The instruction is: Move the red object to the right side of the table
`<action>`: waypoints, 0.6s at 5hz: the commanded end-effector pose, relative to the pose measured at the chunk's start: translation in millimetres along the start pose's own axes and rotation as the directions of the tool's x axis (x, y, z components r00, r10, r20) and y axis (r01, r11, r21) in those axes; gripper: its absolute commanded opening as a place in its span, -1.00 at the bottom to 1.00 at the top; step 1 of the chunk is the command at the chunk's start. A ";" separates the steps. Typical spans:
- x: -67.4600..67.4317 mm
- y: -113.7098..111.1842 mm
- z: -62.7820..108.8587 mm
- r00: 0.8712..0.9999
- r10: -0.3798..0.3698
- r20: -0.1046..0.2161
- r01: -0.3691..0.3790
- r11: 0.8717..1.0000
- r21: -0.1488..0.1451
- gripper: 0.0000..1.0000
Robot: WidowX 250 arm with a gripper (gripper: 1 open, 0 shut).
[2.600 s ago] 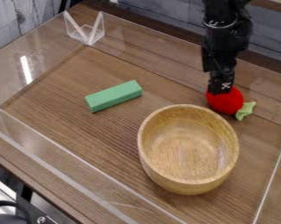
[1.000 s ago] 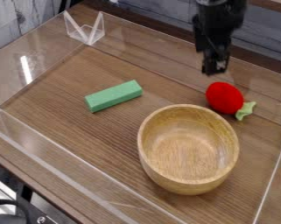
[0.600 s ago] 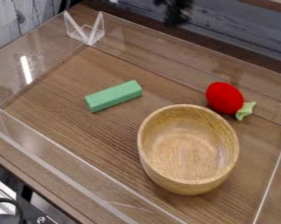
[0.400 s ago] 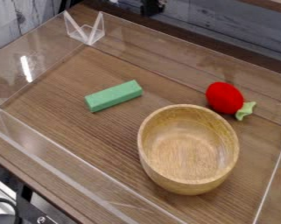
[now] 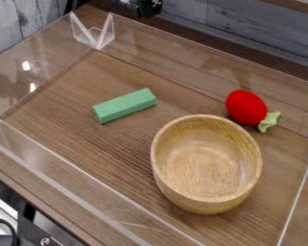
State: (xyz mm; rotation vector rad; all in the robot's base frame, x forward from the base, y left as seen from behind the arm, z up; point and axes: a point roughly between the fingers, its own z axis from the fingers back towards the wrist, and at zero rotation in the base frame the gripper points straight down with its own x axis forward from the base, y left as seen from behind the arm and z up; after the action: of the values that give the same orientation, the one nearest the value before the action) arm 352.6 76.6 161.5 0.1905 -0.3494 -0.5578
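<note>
1. Camera: the red object (image 5: 246, 105) rests on the surface (image 5: 66, 144) towards two o'clock, above the wooden bowl (image 5: 206, 163), leafy tip towards four.
2. The pincer (image 5: 145, 12), fingers apart, sits near twelve; the object lies towards its five o'clock.

Toy fruit (image 5: 246, 105) sits on the table (image 5: 85, 159), right side of my view, just behind the bowl (image 5: 206, 164). Block (image 5: 126, 106) lies on the table, left of both, near the bowl but apart.
</note>
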 end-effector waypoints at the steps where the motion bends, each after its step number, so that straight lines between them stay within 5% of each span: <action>1: 20.0 -16.4 1.5 0.998 -0.055 0.043 0.054 0.998 0.010 1.00; 2: 38.2 -53.1 -4.1 0.991 -0.120 0.060 0.121 0.993 -0.010 -1.00; 3: 51.7 -79.3 -10.1 0.982 -0.173 0.076 0.176 0.984 -0.028 -1.00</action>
State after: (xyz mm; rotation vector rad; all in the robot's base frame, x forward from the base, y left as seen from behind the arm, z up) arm 356.2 -16.7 132.1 0.1527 -0.3569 -0.7438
